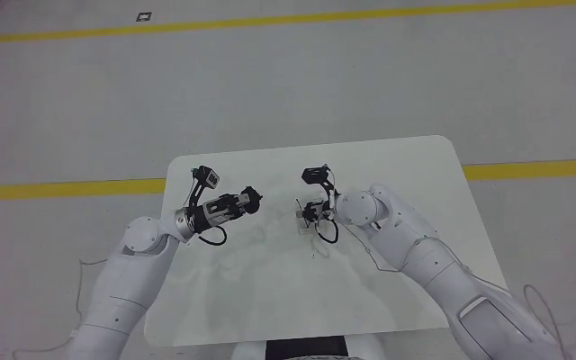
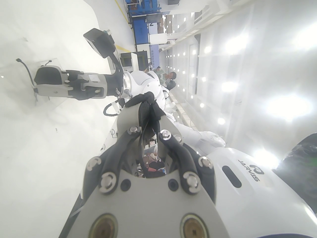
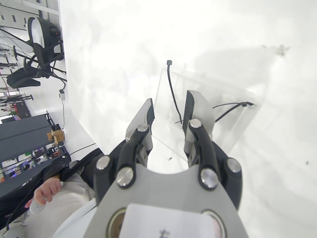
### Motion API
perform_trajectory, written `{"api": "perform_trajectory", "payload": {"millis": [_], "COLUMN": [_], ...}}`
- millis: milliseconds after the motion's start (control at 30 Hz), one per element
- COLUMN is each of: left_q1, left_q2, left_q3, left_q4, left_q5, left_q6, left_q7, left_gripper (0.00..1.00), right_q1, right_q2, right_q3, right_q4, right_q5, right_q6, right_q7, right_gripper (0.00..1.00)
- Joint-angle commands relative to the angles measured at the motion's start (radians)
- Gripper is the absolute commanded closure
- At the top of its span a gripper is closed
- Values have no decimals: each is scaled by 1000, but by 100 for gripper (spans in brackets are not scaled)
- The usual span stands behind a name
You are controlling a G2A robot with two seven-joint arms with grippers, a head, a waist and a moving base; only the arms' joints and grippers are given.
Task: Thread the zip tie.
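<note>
A clear acrylic stand [image 3: 218, 105] rests on the white table [image 1: 396, 180] and carries two black zip ties. One zip tie [image 3: 172, 87] rises along the stand's near edge with its head at the top. The second zip tie [image 3: 230, 107] lies across the stand farther off. My right gripper [image 3: 171, 115] is open, its fingers either side of the first tie and of the stand's edge. The left wrist view has that gripper [image 2: 37, 84] at the stand [image 2: 49, 63] too. My left gripper [image 2: 148, 105], with black-wrapped tips, is shut and held above the table, apart from the stand, left of it in the top view [image 1: 252, 199].
The table has rounded corners, and its far edge [image 1: 315, 148] lies beyond both grippers. Bare table surface stretches to the right of the right arm [image 1: 405, 234] and in front of both arms. A small dark speck [image 1: 313, 256] lies near the stand.
</note>
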Motion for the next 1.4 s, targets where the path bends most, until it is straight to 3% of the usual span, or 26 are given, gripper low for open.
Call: {"api": "perform_trajectory", "payload": {"millis": [0, 667, 1367], "left_q1": [0, 0, 0], "left_q2": [0, 0, 0], "left_q3": [0, 0, 0], "left_q4": [0, 0, 0], "left_q5": [0, 0, 0], "left_q6": [0, 0, 0], "left_q7": [0, 0, 0], "left_gripper": [100, 100, 100], "right_q1": [-5, -24, 7], "right_q2": [2, 4, -25], "right_q3": [6, 11, -31], "right_q4": [-9, -47, 0], "right_q5": [-4, -64, -91], "right_q6": [2, 50, 84], "right_q7": [0, 13, 1], "right_gripper": [76, 81, 81]}}
